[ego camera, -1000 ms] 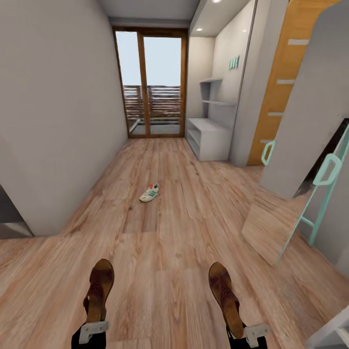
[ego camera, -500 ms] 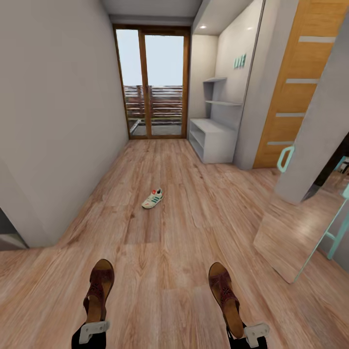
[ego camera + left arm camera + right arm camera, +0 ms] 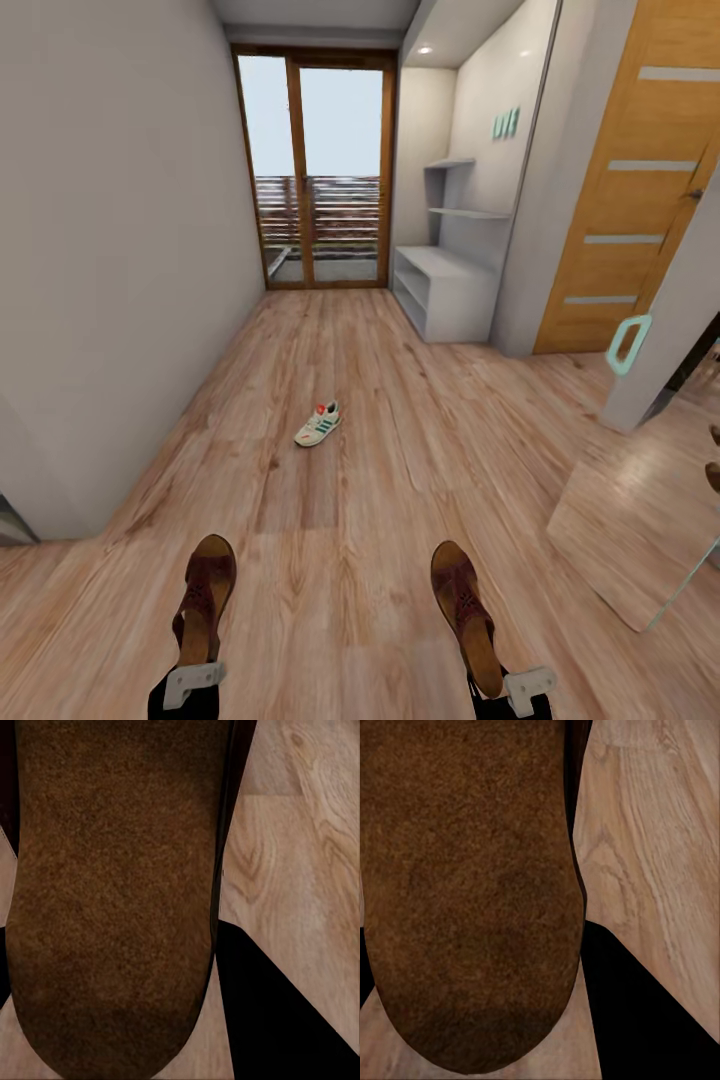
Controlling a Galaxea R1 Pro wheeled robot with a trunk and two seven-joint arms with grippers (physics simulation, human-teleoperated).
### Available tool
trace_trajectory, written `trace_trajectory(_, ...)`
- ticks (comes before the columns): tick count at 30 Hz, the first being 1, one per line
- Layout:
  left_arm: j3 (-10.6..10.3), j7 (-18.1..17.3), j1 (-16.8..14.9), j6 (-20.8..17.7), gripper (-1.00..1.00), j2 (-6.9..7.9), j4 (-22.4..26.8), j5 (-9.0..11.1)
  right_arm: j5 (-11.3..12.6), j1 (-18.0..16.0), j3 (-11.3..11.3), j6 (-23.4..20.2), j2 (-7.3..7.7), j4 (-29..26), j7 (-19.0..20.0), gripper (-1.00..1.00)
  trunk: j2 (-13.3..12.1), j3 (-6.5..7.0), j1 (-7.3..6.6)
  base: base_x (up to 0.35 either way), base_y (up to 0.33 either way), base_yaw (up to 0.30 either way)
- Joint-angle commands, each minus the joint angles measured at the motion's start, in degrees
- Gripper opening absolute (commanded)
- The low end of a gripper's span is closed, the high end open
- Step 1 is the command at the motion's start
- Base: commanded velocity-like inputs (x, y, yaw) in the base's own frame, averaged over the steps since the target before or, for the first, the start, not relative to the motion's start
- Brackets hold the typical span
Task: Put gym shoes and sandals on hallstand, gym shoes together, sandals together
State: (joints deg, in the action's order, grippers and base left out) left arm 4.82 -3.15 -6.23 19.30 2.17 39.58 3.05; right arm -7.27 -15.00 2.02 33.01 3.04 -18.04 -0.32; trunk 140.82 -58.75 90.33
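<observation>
In the head view my left gripper [image 3: 190, 675] is shut on the heel of one dark brown sandal [image 3: 205, 595], held above the corridor floor [image 3: 380, 500]. My right gripper [image 3: 510, 688] is shut on the other sandal [image 3: 464, 612]. The sandals' brown soles loom close in the left wrist view [image 3: 112, 892] and the right wrist view [image 3: 465, 885]. A white gym shoe [image 3: 318, 424] with teal stripes lies on the floor ahead, mid-corridor. The light-grey hallstand [image 3: 445, 290] stands against the right wall farther on, with staggered upper shelves.
A glass balcony door [image 3: 315, 170] closes the corridor's far end. An orange door [image 3: 625, 200] and a leaning mirror panel [image 3: 640, 540] are on the right. A plain wall [image 3: 110, 280] runs along the left.
The whole view has shifted as the camera moved forward down the corridor; the gym shoe and hallstand look nearer. Both sandals stay in the grippers as before.
</observation>
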Motion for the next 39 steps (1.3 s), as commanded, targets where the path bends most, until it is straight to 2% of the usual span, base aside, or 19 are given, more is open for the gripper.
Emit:
trace_trajectory(1,0.1,-0.3,0.0,0.1,-1.0,0.0,0.0,0.1,0.1,0.0,0.2,0.1,0.04,0.0,0.1,-1.0,0.0,-0.05,0.02,0.326,0.055,0.0)
trace_trajectory(39,0.1,-0.3,0.0,0.1,-1.0,0.03,0.0,0.2,0.1,0.0,0.2,0.1,0.04,0.0,0.1,-1.0,0.0,-0.05,0.02,0.335,0.002,0.0)
